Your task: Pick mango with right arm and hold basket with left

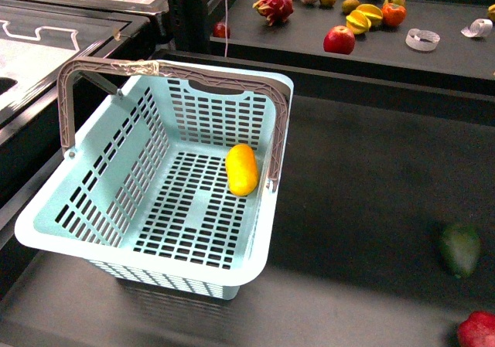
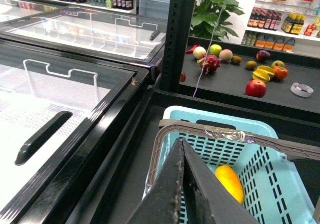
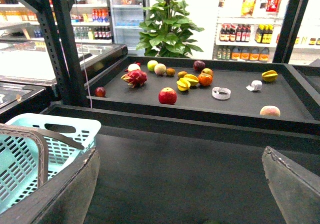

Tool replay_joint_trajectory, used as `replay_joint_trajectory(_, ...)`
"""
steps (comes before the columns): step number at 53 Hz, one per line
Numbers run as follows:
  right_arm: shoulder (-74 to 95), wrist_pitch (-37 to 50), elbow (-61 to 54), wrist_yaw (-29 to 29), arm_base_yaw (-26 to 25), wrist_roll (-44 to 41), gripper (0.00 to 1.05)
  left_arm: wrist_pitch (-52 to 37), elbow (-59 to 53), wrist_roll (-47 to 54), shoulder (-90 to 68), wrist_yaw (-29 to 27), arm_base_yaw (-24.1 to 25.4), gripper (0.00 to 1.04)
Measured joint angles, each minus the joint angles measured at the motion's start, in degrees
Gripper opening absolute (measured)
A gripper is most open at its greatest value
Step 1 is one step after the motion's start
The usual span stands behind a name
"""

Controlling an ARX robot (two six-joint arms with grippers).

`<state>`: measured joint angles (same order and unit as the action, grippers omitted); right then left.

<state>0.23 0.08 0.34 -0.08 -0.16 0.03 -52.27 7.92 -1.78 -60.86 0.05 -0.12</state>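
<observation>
The pale aqua basket (image 1: pixel 247 273) stands on the dark counter with its taped grey-brown handle (image 1: pixel 174 73) raised. The yellow-orange mango (image 1: pixel 242 169) lies on the basket's floor near its right wall. Neither arm shows in the front view. In the left wrist view my left gripper (image 2: pixel 181 143) is shut and empty, its tips well back from the taped handle (image 2: pixel 225 132), the basket (image 2: pixel 280 189) and the mango (image 2: pixel 230 182). In the right wrist view my right gripper (image 3: pixel 180 154) is open and empty over bare counter, with the basket (image 3: pixel 55 120) off to one side.
A dark green oval fruit (image 1: pixel 461 248) and a red fruit (image 1: pixel 479 330) lie on the counter right of the basket. A raised shelf (image 1: pixel 433 57) behind holds several fruits and tape rolls. A glass-topped freezer (image 2: pixel 60 99) stands to the left.
</observation>
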Motion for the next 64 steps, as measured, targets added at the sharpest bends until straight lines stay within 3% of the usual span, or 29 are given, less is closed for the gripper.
replay_joint_trajectory(1,0.0,0.0,0.0,0.0,0.0,0.0,0.97,0.6,-0.6,0.1,1.2,0.0,0.0,0.01)
replay_joint_trajectory(7,0.0,0.0,0.0,0.0,0.0,0.0,0.97,-0.7,-4.3,0.7,3.3,-0.1,0.0,0.02)
replay_joint_trajectory(45,0.0,0.0,0.0,0.0,0.0,0.0,0.97,27.6,-6.7,1.2,36.2,0.0,0.0,0.02)
replay_joint_trajectory(64,0.0,0.0,0.0,0.0,0.0,0.0,0.97,36.9,-6.7,1.3,45.7,0.0,0.0,0.02)
